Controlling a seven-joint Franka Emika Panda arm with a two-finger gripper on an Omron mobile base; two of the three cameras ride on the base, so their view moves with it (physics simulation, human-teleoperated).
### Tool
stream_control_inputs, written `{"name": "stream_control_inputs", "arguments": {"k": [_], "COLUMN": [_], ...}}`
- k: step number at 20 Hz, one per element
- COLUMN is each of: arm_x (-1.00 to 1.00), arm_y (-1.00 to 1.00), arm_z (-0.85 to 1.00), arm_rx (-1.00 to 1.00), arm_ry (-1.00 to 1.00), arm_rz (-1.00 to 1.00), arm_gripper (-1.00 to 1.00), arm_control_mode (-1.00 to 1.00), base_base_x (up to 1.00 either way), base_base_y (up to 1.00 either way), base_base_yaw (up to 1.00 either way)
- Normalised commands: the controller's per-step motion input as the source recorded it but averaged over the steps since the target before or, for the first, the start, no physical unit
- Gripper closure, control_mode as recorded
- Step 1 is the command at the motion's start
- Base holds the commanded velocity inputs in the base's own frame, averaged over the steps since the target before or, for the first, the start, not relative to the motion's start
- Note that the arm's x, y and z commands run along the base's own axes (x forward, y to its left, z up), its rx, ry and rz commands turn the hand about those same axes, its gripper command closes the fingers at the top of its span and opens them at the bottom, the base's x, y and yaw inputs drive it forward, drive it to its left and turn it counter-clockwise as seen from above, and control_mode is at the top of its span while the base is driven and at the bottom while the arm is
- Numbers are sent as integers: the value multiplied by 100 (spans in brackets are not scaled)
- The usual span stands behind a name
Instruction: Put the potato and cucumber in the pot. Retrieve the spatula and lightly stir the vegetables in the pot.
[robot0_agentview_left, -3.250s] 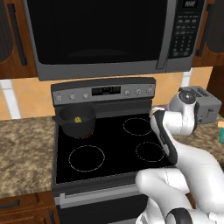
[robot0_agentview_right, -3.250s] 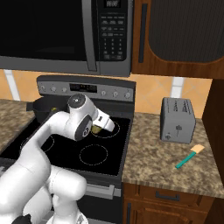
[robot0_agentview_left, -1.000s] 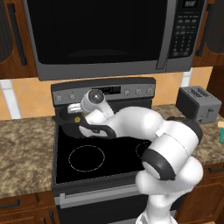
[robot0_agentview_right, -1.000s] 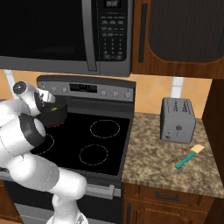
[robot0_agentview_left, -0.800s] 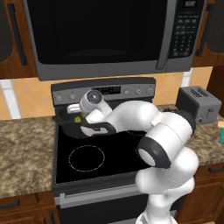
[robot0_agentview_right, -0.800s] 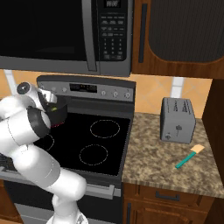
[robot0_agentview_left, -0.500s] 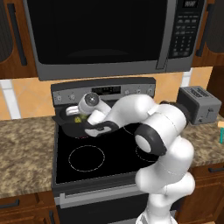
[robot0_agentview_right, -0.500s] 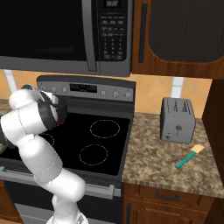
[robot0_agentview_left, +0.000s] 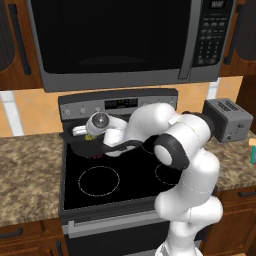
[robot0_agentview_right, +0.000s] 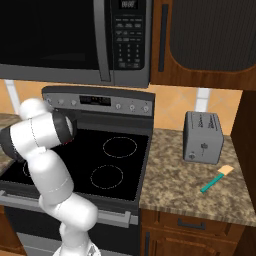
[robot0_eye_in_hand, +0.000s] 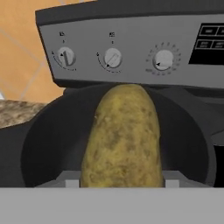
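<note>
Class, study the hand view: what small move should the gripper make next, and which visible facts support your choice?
Probably open the gripper and release: the potato sits between the fingers, directly over the pot's dark opening, below the stove knobs. Lowering slightly first might soften the drop.

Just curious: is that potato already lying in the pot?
Not yet. The potato sits between the pincer tips, over the pot opening.

The arm (robot0_agentview_left: 185, 150) is glossy white, built of rounded, bulbous segments with dark grey bands at the joints and a round grey cap near the wrist.
</note>
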Motion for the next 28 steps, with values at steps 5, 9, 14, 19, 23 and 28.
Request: {"name": "stream_control_inputs", "arguments": {"k": [5,9,14,19,23,28], "arm_x": [1,30,-8,-96,-66,-44], "arm_y": [0,0,-1,-53,-82,-58], "arm_z": [0,1,34,76,100,100], "arm_rx": [0,0,0,7,25,28], "arm_ry": [0,0,0,0,0,6], "arm_rz": [-2,-3,-2,-7,-13,-13], "arm_gripper": [-100,-100,-100,-100,-100,-100], "arm_control_mode": [-100,-100,-100,-100,-100,-100], "base_base_x": [0,0,0,0,0,0], "base_base_y": [0,0,0,0,0,0], "base_base_yaw": [0,0,0,0,0,0]}}
